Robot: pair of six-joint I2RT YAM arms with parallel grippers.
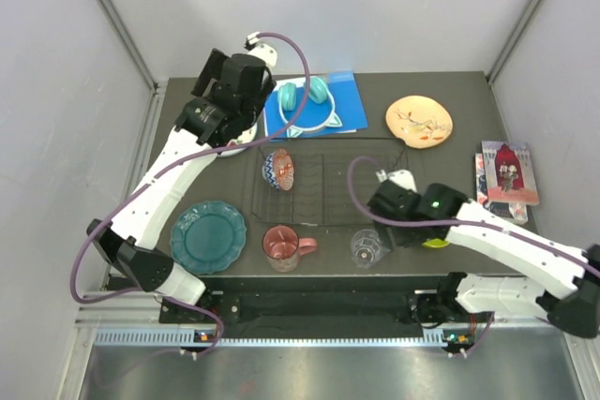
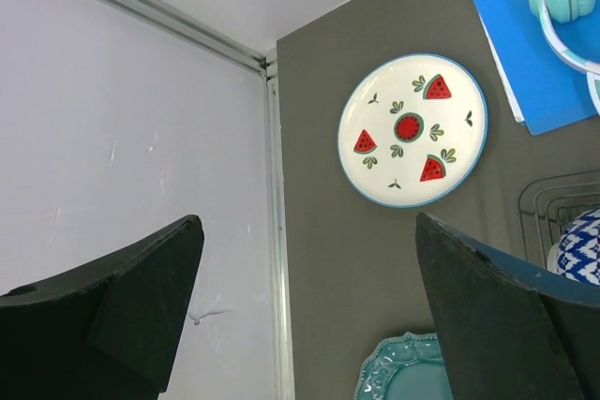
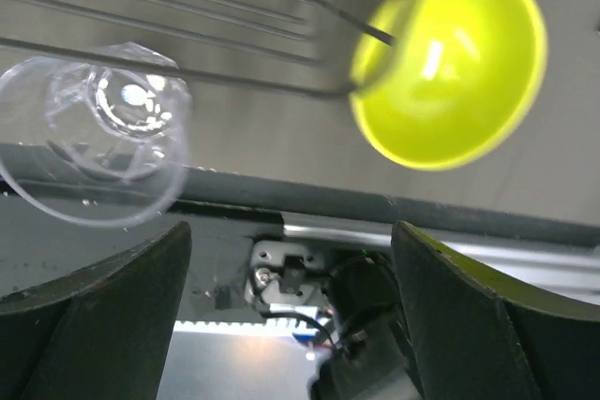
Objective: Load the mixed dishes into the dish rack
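Only the patterned bowl seems to sit in the rack. The watermelon plate, floral plate, teal plate, mug, glass and green bowl wait outside. The left claw and right claw are spread wide and hold nothing.

The left arm stretches from the near-left corner of the worktop toward the far-left corner, wrist bent over. The left gripper points mostly sideways with its fingers spread wide. The right arm folds in low from the near-right corner along the near edge, the right gripper likewise spread wide, hanging just inside that edge.
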